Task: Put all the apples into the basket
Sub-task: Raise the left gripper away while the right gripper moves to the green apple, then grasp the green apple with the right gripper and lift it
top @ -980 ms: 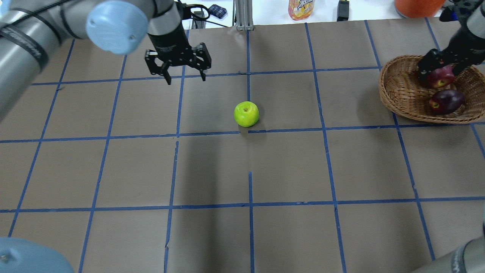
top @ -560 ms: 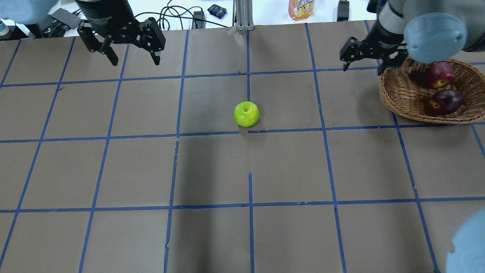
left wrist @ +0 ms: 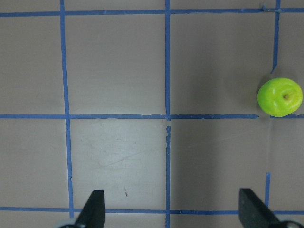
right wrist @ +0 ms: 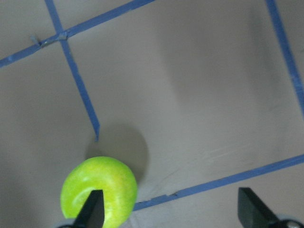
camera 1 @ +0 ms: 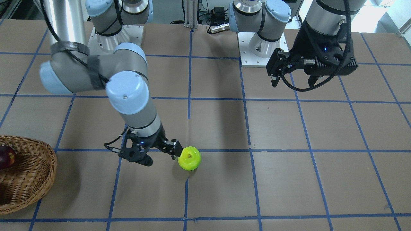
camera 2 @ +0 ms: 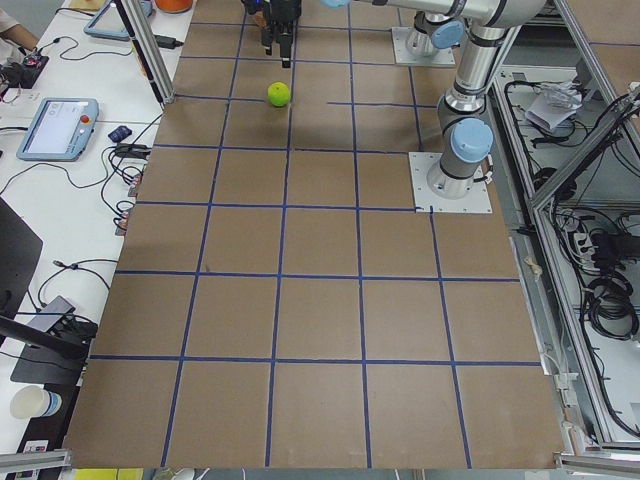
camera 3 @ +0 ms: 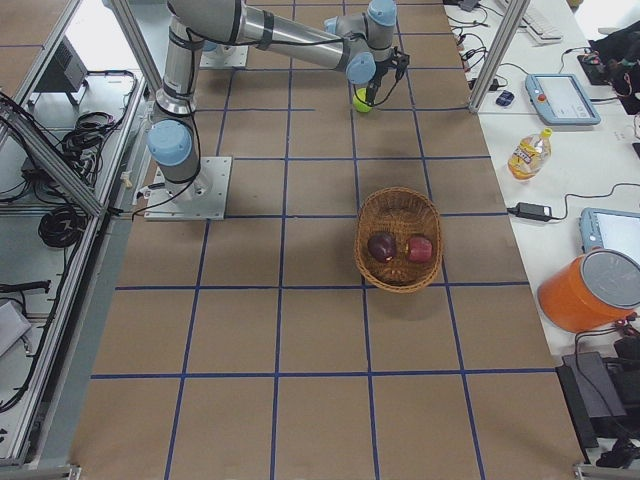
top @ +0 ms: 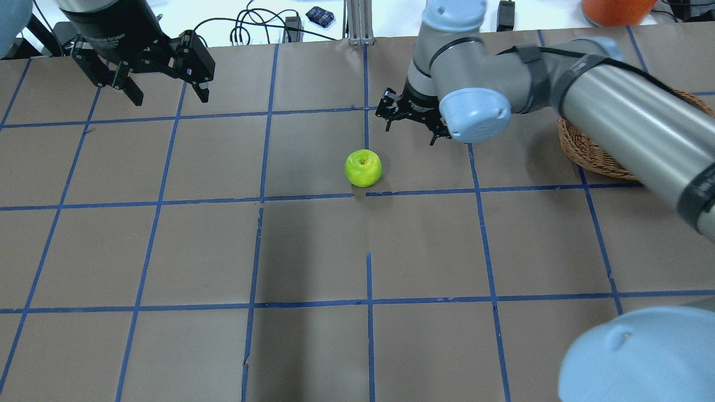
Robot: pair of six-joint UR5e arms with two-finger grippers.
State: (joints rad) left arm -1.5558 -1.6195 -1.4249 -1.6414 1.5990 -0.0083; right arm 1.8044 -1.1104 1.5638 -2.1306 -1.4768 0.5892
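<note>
Your green apple (top: 363, 168) sits on the tabletop (top: 424, 251) near its middle, outside the basket. It is round, so it shows no real long axis. It stands upright, and its stem dimple faces up and tips a little toward the far edge in the overhead view. It rests at a crossing of the blue tape lines (top: 313, 196), just on the far side of the line that runs across.

The right gripper (camera 1: 160, 155) is closest to it. Its jaws are apart with nothing between them. In the right wrist view the apple shows at one fingertip, off to the side rather than in the gap. You cannot tell from these views whether that fingertip touches the fruit.

The basket (camera 3: 372, 205) stands well apart from the green apple, toward the robot's right end of the tabletop. The dark maroon apple (camera 3: 381, 246) and the red apple (camera 3: 420, 249) lie side by side inside it.

The left gripper (top: 170, 99) hangs above the tabletop on the robot's left, well away from the fruit. Its jaws are spread and empty.
</note>
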